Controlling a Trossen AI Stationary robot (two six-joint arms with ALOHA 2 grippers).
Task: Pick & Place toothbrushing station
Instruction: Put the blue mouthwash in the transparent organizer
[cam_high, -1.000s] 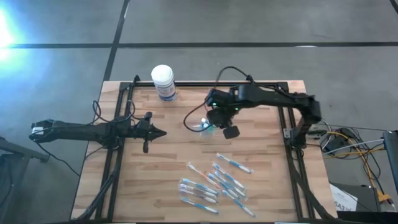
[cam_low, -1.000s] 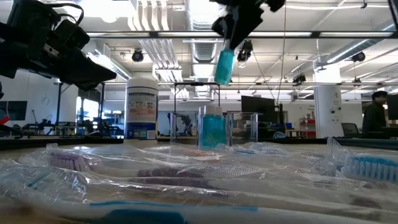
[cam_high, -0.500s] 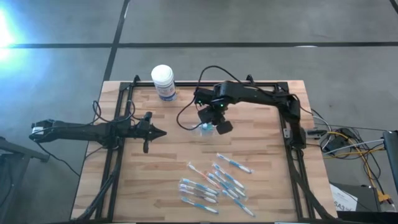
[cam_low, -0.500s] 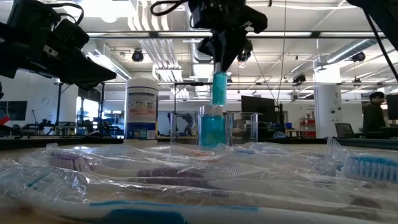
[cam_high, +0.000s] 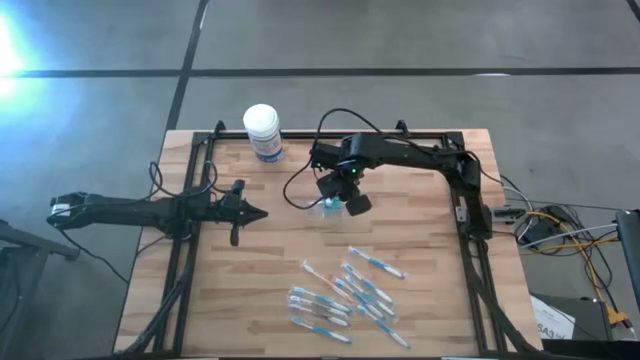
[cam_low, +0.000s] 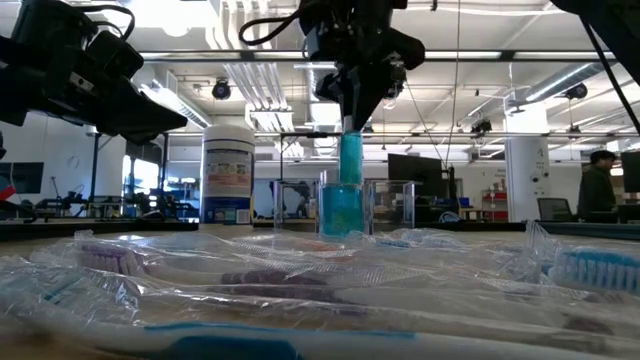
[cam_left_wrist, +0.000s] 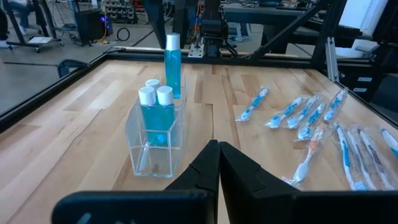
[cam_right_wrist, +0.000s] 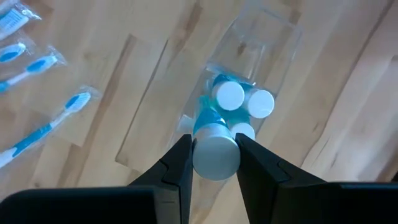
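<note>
Tubes (cam_left_wrist: 155, 111) with white caps stand in a clear cup (cam_left_wrist: 155, 138) near the back middle of the counter (cam_high: 420, 240). The right hand (cam_right_wrist: 214, 151) hangs just over the cup and pinches one more blue tube (cam_low: 351, 160) by its cap, with its fingers (cam_right_wrist: 180, 163) on both sides. The tube points straight down, and its bottom end looks to be at the mouth of the cup, beside the ones inside. It is held upright so it can slide in without bumping the others. I think the hand needs to go a bit lower and then let go. If it lets go too high or tilted, the tube could tip the cup. The left hand (cam_left_wrist: 217, 163) waits well off to the left side, shut tight and holding nothing. Toothbrushes (cam_high: 345, 292) in clear wraps lie in a loose bunch at the front of the counter, apart from the cup. A white tub (cam_high: 262, 132) stands at the back edge.
</note>
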